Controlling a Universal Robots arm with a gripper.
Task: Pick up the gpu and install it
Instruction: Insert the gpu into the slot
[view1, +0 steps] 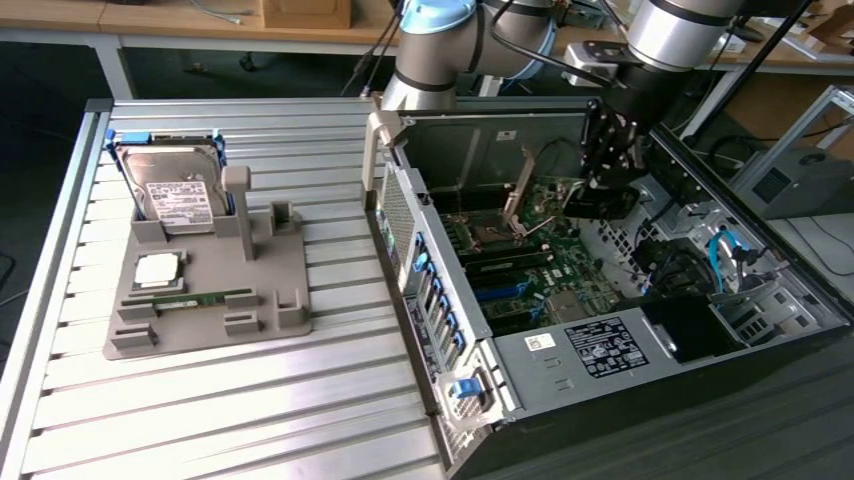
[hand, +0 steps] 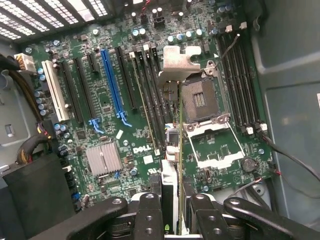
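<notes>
My gripper (view1: 603, 178) hangs inside the open computer case (view1: 441, 300), above the motherboard (view1: 561, 265). It is shut on the gpu (view1: 597, 203), a thin dark card held on edge. In the wrist view the gpu (hand: 170, 180) runs edge-on between my fingers (hand: 150, 215), its silvery metal end nearest the camera. The card hovers over the black slots (hand: 150, 95) between the blue slot (hand: 112, 85) and the open CPU socket (hand: 200, 100). I cannot tell whether its lower edge touches a slot.
A grey holder (view1: 200, 300) on the slatted table (view1: 267, 400) carries a hard drive (view1: 174, 190), a processor chip (view1: 158, 268) and a green memory stick (view1: 200, 297). Case walls, cables (hand: 30, 150) and a heat sink (hand: 104, 159) surround the board.
</notes>
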